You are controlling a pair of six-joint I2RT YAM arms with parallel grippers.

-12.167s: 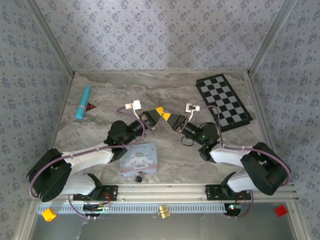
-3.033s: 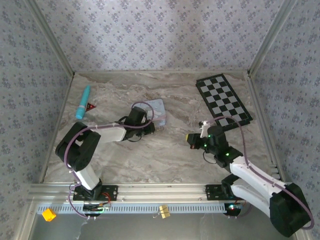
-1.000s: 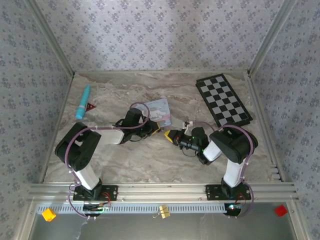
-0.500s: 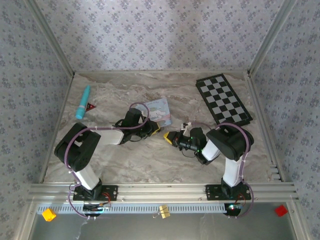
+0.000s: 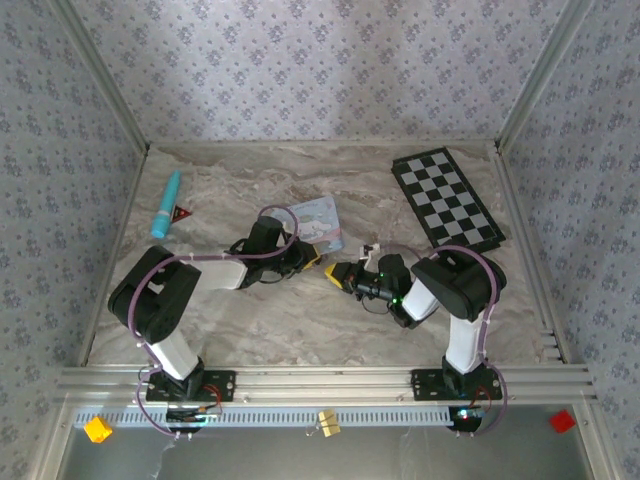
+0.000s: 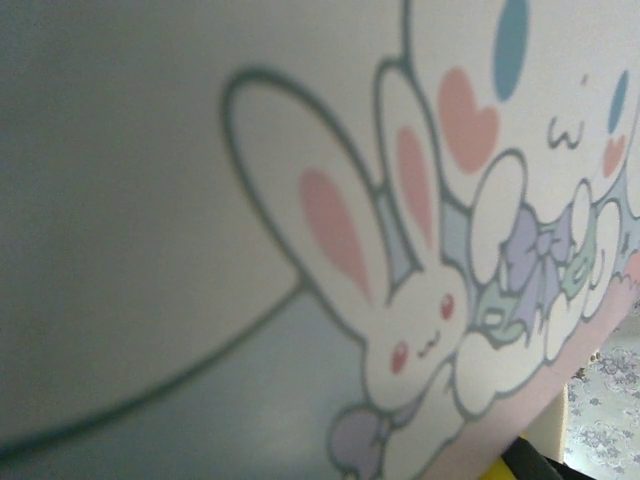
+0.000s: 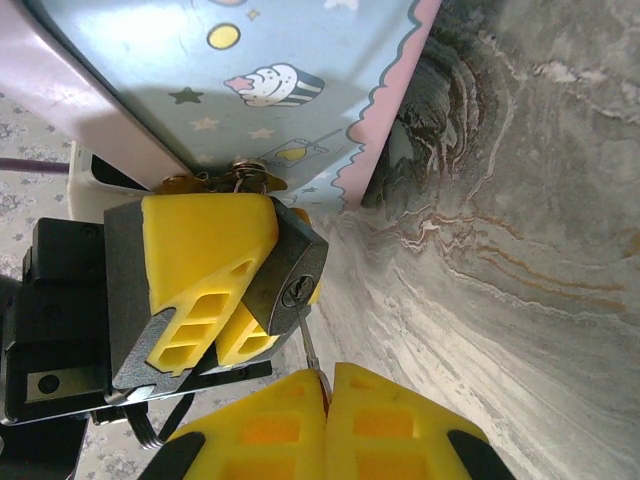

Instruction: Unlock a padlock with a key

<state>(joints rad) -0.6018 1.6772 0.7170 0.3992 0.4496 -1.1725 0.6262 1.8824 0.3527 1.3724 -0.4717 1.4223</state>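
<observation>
While the left gripper (image 5: 311, 262) clamped the padlock (image 7: 288, 262) by its black body near the middle of the table (image 5: 300, 320), just at 6 o'clock of the cartoon tin (image 7: 250, 60), the right gripper (image 7: 326, 385) was pinched closed on the key (image 7: 307, 345). The key's thin blade pointed toward 10 o'clock, tip at the keyhole (image 7: 293, 292). Small, rigid and probably light, the lock looked liable to twist between the pads. Its flat sides offered the surest hold, leaving the keyhole face clear.
</observation>
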